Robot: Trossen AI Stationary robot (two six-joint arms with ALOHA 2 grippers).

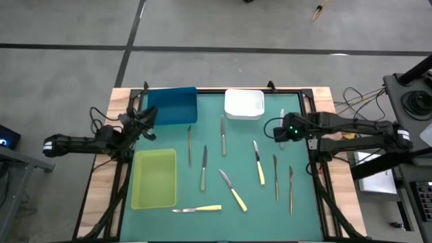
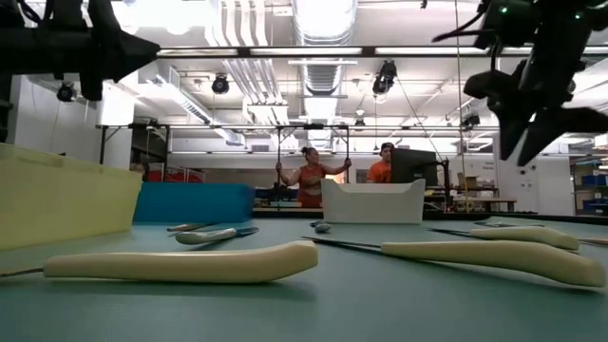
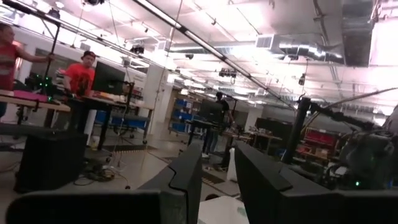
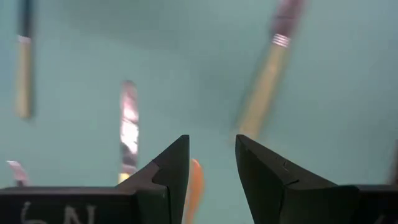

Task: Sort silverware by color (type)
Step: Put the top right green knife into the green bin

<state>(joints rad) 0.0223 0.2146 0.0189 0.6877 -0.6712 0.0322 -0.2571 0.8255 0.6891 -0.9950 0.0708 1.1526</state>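
Note:
Silverware lies scattered flat on the green mat [image 1: 243, 155]. Grey metal pieces [image 1: 223, 136] [image 1: 203, 169] [image 1: 275, 177] lie among knives with pale yellow handles [image 1: 259, 164] [image 1: 233, 191] [image 1: 198, 209]. My right gripper [image 1: 277, 129] [image 4: 211, 146] hangs open above the mat just right of the white tray [image 1: 244, 103], pointing down; a yellow-handled knife [image 4: 264, 81] and a grey piece [image 4: 128, 124] show below it. My left gripper [image 1: 150, 123] [image 3: 217, 155] is open and held level at the mat's left edge, by the blue tray [image 1: 172, 106].
A yellow-green tray [image 1: 155, 177] sits at the mat's near left, the blue tray at the far left and the white tray at the far middle. Black frame rails [image 1: 317, 182] border the mat. People stand in the room far beyond the table [image 2: 309, 180].

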